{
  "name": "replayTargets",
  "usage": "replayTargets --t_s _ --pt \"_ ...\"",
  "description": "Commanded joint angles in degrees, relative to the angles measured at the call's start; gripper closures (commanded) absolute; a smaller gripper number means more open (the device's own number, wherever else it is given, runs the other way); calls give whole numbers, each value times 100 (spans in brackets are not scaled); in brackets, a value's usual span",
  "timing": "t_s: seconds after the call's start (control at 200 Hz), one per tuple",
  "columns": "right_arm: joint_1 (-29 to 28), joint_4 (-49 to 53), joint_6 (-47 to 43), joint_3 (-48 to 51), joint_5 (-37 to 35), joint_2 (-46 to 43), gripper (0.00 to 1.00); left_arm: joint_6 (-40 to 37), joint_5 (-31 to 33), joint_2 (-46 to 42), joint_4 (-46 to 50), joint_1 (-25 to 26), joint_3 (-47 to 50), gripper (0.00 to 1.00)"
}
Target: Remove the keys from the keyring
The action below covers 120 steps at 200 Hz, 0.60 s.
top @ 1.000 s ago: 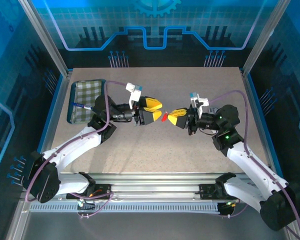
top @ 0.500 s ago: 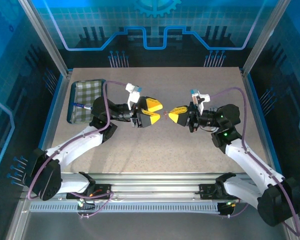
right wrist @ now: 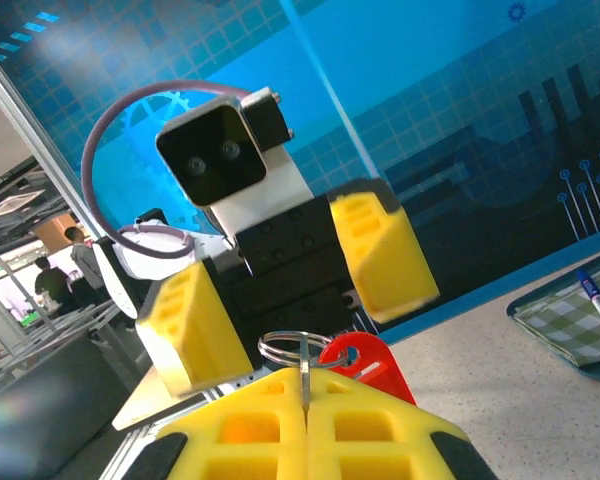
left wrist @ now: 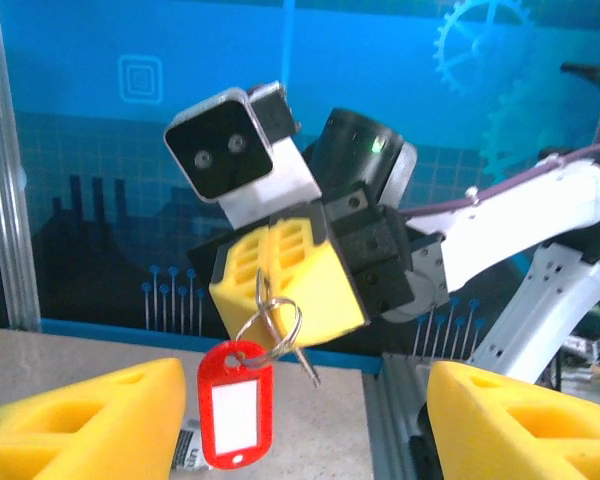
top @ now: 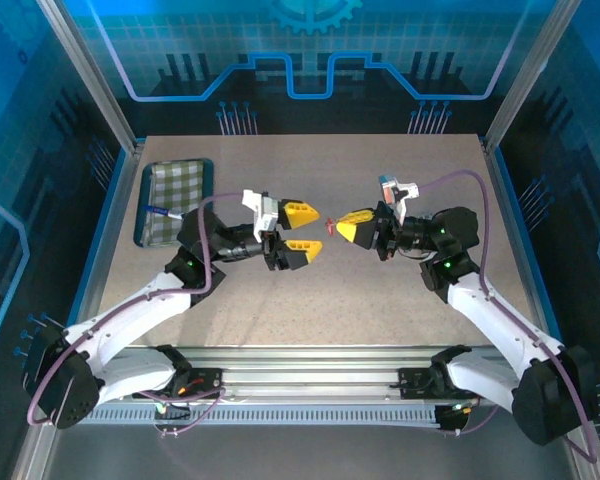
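Observation:
The keyring hangs in mid-air above the table: a silver split ring with a red tag dangling under it. From the ring a thin grey key sticks down. My right gripper is shut on the keyring, with a thin metal edge pinched at the seam of its yellow pads. The ring and the tag stand just past its tips. My left gripper faces it, open, its fingers wide on either side of the tag and touching nothing.
A checked tray lies at the table's back left with a blue-and-white pen on it. A white label lies on the table under my right arm. The table's metal frame runs along the near edge.
My left gripper's jaws have spread wider, and its lower finger has dropped toward the near side. The right gripper has lifted the keyring slightly and stays shut.

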<state>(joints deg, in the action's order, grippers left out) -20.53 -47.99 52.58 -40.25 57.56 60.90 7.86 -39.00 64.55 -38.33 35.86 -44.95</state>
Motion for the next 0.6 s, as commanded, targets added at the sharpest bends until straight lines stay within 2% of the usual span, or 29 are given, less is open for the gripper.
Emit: replayTargets --t_s 0.0,0.155,0.596 --pt "85 -409 219 -150 89 26 100 -772 466 18 329 118 -177 35" --pt "85 -641 393 -150 128 96 100 -943 757 38 300 176 -206 35" --pt "67 -1228 789 -72 150 311 100 -962 778 251 344 236 -516 55"
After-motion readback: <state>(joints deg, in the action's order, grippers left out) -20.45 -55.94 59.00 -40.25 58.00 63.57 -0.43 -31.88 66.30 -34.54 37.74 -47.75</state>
